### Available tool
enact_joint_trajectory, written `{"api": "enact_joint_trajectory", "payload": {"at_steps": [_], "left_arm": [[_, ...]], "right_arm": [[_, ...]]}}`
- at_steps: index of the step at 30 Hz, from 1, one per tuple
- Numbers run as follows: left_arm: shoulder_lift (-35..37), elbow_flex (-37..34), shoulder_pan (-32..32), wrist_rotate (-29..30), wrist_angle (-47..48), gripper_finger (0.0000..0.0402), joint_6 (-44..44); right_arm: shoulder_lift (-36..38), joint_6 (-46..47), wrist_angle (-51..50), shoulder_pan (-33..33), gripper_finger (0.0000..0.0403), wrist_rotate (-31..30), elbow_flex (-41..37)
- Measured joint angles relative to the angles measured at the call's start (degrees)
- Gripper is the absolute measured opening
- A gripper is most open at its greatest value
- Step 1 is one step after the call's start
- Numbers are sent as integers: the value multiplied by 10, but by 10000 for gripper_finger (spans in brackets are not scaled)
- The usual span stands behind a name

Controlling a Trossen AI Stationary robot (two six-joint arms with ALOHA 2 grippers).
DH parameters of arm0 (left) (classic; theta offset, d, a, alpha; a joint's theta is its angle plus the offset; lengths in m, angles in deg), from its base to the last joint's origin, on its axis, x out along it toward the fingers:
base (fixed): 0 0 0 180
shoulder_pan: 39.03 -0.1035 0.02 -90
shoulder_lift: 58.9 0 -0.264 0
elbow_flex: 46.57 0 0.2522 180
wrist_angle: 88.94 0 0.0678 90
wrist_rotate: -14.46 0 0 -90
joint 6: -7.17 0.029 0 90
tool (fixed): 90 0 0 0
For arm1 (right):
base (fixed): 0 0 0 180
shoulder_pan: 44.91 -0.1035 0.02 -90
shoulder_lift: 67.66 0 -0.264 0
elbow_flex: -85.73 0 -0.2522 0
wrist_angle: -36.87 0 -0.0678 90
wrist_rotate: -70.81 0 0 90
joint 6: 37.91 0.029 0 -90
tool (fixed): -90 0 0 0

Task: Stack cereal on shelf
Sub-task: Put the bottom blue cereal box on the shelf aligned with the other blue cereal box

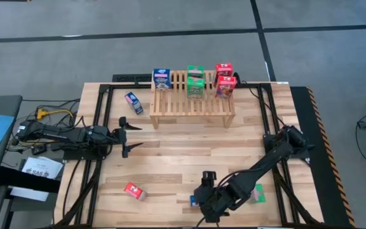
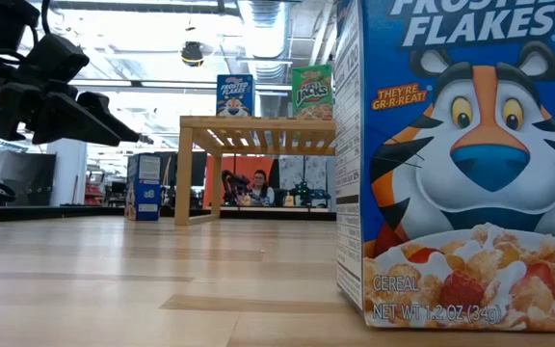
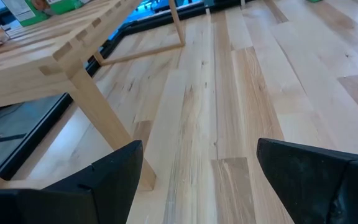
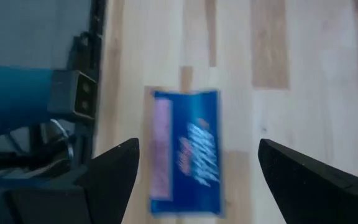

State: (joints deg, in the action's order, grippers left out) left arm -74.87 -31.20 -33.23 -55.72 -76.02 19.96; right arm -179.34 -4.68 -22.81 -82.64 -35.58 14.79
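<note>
The wooden slatted shelf [image 1: 192, 102] stands on its legs at the table's far middle, with blue [image 1: 162, 79], green [image 1: 196, 83] and red [image 1: 225, 80] cereal boxes upright on top. Another blue box [image 1: 133, 102] stands on the table left of the shelf. A red box [image 1: 134, 191] lies near the front left. My right gripper [image 1: 203, 198] hangs open over a blue Frosted Flakes box [image 4: 185, 152] that stands upright near the front edge [image 2: 461, 164], a finger on either side and clear of it. My left gripper [image 1: 124, 137] waits open at the table's left.
A green box [image 1: 257, 194] lies on the table beside my right arm, near the front right. Black frame rails [image 1: 97, 159] run along the table's left and right sides. Bare planks [image 1: 183, 149] lie between the shelf and the front boxes.
</note>
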Motion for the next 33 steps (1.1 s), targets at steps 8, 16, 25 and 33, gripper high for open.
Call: {"api": "enact_joint_trajectory", "payload": {"at_steps": [8, 16, 25, 33], "left_arm": [[-2, 0, 0, 0, 0, 305, 0], [-2, 0, 0, 0, 0, 305, 0], [-2, 0, 0, 0, 0, 305, 0], [-2, 0, 0, 0, 0, 305, 0]], "right_arm": [[-12, 19, 1, 0, 352, 17, 0], [-22, 30, 5, 5, 352, 41, 1], [-22, 43, -5, 9, 302, 46, 1], [-21, 43, -5, 11, 253, 46, 1]]}}
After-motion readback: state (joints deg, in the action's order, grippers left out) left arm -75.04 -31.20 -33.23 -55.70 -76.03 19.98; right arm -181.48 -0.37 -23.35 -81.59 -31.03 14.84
